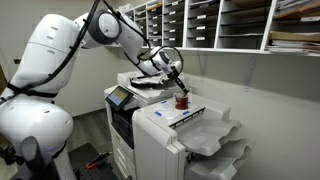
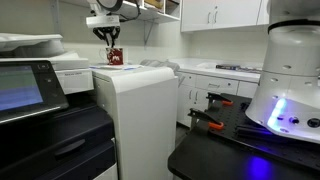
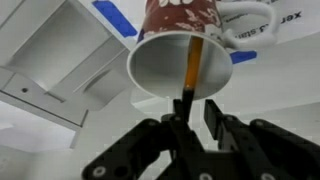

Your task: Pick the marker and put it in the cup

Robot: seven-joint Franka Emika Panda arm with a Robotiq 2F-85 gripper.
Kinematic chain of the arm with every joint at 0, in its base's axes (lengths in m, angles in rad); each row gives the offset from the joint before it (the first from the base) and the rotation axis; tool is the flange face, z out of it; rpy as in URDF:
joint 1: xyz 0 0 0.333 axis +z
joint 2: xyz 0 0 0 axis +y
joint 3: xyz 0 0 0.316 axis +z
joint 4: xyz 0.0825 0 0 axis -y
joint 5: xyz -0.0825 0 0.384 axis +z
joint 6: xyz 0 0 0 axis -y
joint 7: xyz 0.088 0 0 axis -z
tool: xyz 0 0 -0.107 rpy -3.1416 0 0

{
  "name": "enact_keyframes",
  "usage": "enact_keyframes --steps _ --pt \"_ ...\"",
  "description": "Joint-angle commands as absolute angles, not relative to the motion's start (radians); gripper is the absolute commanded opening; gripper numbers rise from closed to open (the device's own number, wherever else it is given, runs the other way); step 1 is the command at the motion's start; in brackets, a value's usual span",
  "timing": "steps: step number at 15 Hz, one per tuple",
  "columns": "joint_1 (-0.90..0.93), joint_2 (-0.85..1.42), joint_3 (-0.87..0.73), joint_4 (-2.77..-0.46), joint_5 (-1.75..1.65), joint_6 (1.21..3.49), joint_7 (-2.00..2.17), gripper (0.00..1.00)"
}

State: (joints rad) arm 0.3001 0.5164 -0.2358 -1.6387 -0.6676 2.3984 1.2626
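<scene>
Arm (image 1: 120, 30) reaches out over the printer (image 1: 160, 135), wrist tilted at an angle above the cup (image 1: 182, 101). Gripper (image 3: 192, 122) is opening to release the marker (image 3: 193, 65), whose far end sits within the cup's mouth in the wrist view. Clear air around the cup, shelves (image 1: 200, 25) well behind it.

The cup (image 1: 182, 101) is set on the printer (image 1: 160, 135), in front of the shelves (image 1: 200, 25). The gripper (image 1: 177, 86) is positioned directly above it, and the marker (image 3: 192, 65) is pointed down into its mouth.
</scene>
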Motion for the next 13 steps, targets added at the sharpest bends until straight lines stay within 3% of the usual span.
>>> enact_keyframes --steps 1,6,9,13 --pt "0.285 0.458 -0.204 -1.684 -0.654 2.395 1.253 0.62" --pt "0.203 0.358 -0.106 -1.716 -0.438 2.320 1.048 0.99" --pt "0.160 0.326 -0.057 -1.705 -0.261 2.193 0.869 1.00" --pt "0.184 0.316 -0.091 -1.697 -0.353 2.120 0.931 1.00"
